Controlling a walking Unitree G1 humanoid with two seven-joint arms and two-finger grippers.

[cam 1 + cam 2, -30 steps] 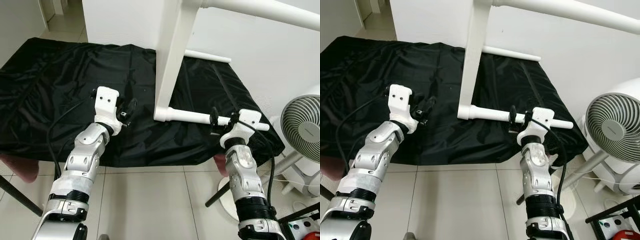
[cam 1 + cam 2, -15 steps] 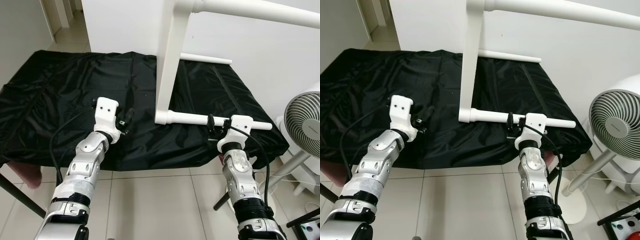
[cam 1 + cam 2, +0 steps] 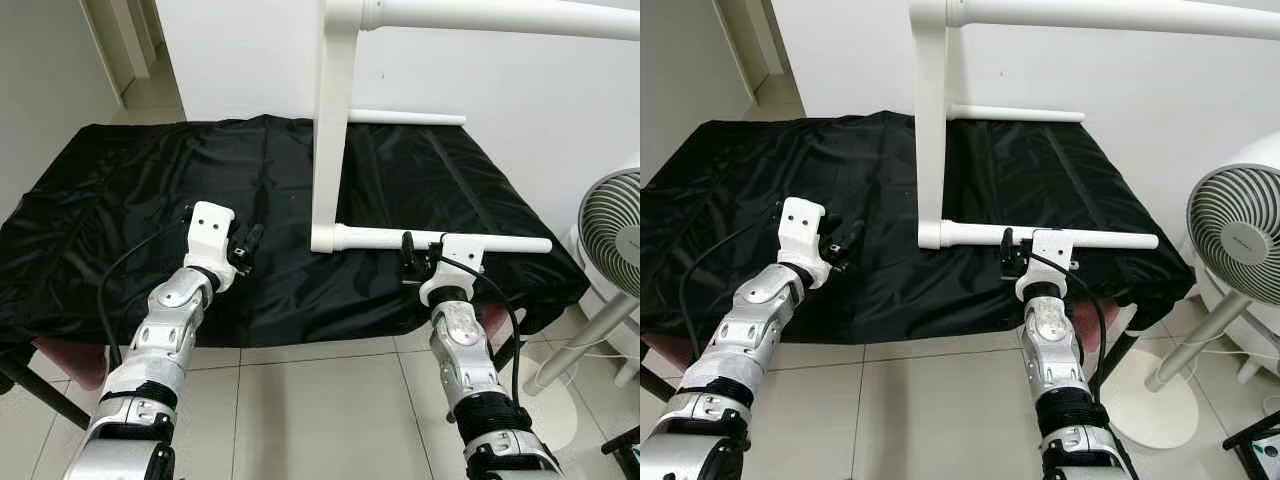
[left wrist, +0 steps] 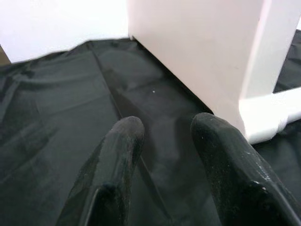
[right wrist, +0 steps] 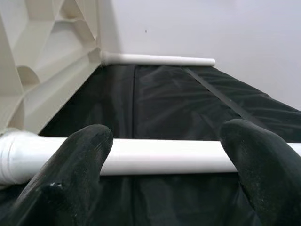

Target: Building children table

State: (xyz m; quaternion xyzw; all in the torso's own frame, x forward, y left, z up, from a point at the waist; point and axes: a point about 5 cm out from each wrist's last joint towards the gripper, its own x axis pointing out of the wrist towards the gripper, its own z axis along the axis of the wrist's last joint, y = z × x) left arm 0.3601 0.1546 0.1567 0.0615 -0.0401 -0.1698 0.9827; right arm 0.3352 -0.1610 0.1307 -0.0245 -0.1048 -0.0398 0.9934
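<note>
**White table on its side on the black sheet, both grippers released**

A white children table stands on its side on a black cloth that covers a low surface. Its flat top is upright and seen edge-on, and its round legs stick out to the robot's right. The lower near leg lies just above the cloth near the front edge. A second leg lies at the far side by the white wall, and one upper leg runs across the top of the head view.

The right gripper is at the near leg, close to its middle. In the right wrist view its two fingers are spread apart, with the leg across the gap between them; they do not close on it.

The left gripper hovers over the cloth, left of the tabletop's lower corner. Its fingers are apart and hold nothing.

A white standing fan is on the tiled floor at the right.
</note>
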